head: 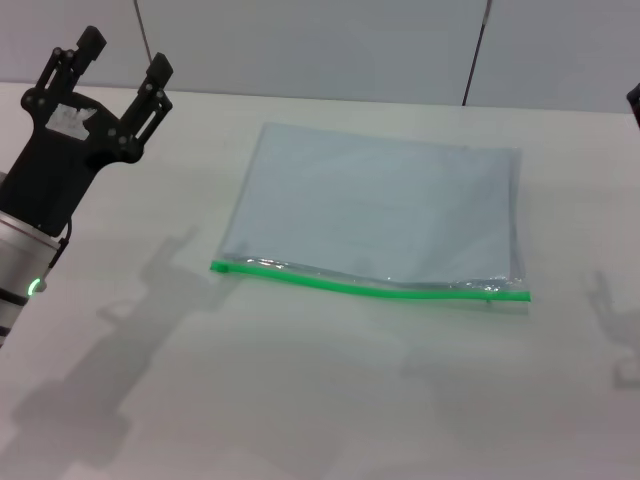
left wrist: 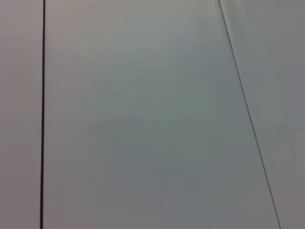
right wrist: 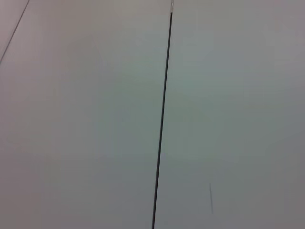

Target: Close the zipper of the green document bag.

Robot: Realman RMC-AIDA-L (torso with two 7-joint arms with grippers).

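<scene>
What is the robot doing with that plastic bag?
Nothing is touching it yet. The green document bag lies flat on the white table, its zipper along the near edge. The left claw is raised to the bag's left, fingers open and empty. The right claw is almost entirely out of view at the far right.
</scene>
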